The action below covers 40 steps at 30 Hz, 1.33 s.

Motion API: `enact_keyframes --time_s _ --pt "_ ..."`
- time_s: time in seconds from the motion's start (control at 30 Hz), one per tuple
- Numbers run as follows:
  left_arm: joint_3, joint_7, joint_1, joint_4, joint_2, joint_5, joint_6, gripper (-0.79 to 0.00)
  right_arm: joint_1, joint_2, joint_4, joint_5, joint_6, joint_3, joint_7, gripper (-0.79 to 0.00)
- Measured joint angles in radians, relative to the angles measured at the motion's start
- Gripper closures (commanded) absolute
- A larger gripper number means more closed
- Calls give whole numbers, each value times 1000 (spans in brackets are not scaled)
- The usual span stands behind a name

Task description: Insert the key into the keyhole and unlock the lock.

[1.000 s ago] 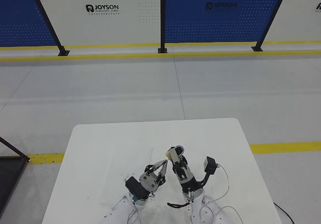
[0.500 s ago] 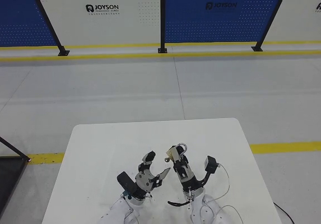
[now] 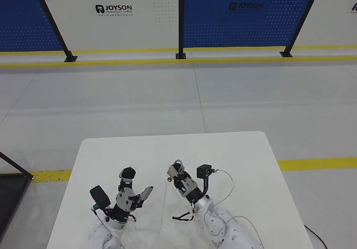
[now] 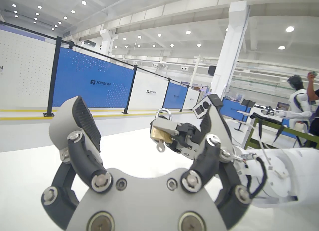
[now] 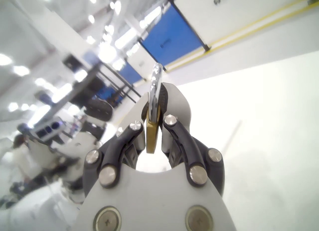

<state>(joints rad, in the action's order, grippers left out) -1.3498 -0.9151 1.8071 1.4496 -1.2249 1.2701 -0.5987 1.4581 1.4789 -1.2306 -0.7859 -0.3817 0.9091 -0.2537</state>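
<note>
A: The right pincer (image 5: 155, 102) is clenched on the lock (image 5: 152, 134); its pads (image 5: 163, 95) press the lock's flat faces and hold it up over the table (image 3: 240, 149). The left pincer (image 4: 144, 107) is spread wide and grasps nothing; it sits near the lock but apart from it.

B: And the key (image 4: 161, 146)?

A: It hangs from the underside of the brass body and appears to sit in the keyhole; the shackle (image 4: 165, 115) on top looks closed, though that is hard to be sure of.

B: So the left pincer seems to be done with the key; how does the robot turn a key well?

A: The left pincer should square its fingers (image 4: 84, 122) to the key's flat head; it should close on the head alone and twist about the key's own axis. Any sideways pull could bend the key or drag it out. The right pincer should grip firmly, since the smooth lock may swivel between its pads.
</note>
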Motion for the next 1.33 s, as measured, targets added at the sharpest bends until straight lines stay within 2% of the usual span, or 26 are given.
enact_keyframes --time_s 0.1,0.2,0.4,0.43,0.47,0.5,0.53,0.7,0.9,1.1,1.33 --pt "-110 78 65 58 20 -44 -32 -785 -51 22 57 -19 98 -71 101 0" --pt "-171 111 101 87 29 -57 -21 -785 -80 38 97 -30 132 -128 182 0" --pt "-200 124 107 76 31 -89 -20 -785 -115 60 128 -49 165 -213 351 0" --pt "-197 126 103 70 31 -88 -17 -785 -118 62 129 -51 171 -217 362 -80" --pt "-194 127 101 65 31 -86 -15 -785 -122 63 130 -57 180 -220 370 -274" --pt "-193 128 100 64 30 -86 -15 -785 -124 63 130 -65 191 -223 374 -628" --pt "-193 128 100 63 30 -85 -14 -785 -126 64 129 -78 208 -226 373 -785" --pt "-193 128 101 64 30 -85 -15 -785 -119 58 114 -108 225 -216 360 -785" --pt "-193 128 101 64 30 -86 -15 -785 -64 21 8 -222 219 -168 311 -785" --pt "-193 128 101 64 30 -86 -15 -785 62 -47 -216 -411 207 -47 261 -785" --pt "-193 128 101 64 30 -86 -15 -785 279 -129 -515 -591 114 169 179 -785"
